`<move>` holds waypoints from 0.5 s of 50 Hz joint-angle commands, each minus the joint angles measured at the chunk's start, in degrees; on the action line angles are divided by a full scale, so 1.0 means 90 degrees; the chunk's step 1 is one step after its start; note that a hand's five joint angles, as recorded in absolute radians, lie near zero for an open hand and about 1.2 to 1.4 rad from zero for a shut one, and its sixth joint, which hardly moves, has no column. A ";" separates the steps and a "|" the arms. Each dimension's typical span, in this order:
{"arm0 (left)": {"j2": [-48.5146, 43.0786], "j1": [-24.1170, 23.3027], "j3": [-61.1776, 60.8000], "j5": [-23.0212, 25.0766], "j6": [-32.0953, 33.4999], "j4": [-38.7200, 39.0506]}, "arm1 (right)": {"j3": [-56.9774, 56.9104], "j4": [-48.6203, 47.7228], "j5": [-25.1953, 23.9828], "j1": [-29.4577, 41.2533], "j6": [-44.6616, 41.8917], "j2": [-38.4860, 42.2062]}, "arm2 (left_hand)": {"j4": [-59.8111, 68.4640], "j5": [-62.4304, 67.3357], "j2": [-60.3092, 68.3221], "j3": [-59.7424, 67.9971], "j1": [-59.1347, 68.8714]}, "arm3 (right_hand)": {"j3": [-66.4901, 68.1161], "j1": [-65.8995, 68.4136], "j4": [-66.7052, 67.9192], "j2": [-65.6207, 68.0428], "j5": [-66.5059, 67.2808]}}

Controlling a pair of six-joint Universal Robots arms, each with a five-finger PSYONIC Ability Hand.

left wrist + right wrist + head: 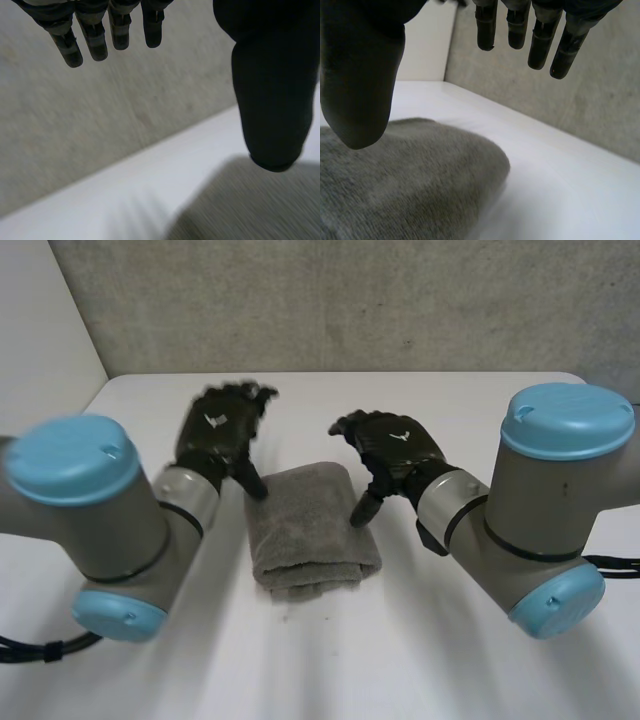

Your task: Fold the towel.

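Observation:
A grey towel (308, 530) lies folded into a thick narrow bundle in the middle of the white table (330, 660). My left hand (222, 430) hovers open at the towel's far left corner, thumb pointing down toward it. My right hand (390, 450) is open too, beside the far right corner, thumb hanging just over the right edge. In the left wrist view the fingers (92, 37) are straight and the thumb (272, 90) hangs above the towel (260, 210). In the right wrist view the thumb (362, 75) hovers over the towel (405, 185), fingers (540, 35) spread and holding nothing.
A grey wall (350, 300) runs behind the table's far edge. A pale wall (40, 330) stands at the left. Bare tabletop lies on both sides of the towel and in front of it.

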 commanded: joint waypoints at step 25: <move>0.1237 -0.0217 0.1569 -0.0299 -0.1110 -0.2786 | -0.1244 0.0769 0.0574 -0.0600 -0.0474 -0.0866 | 0.0036 -0.0200 0.0036 0.0029 -0.0009 | -0.0441 -0.0380 -0.0546 -0.0474 -0.0387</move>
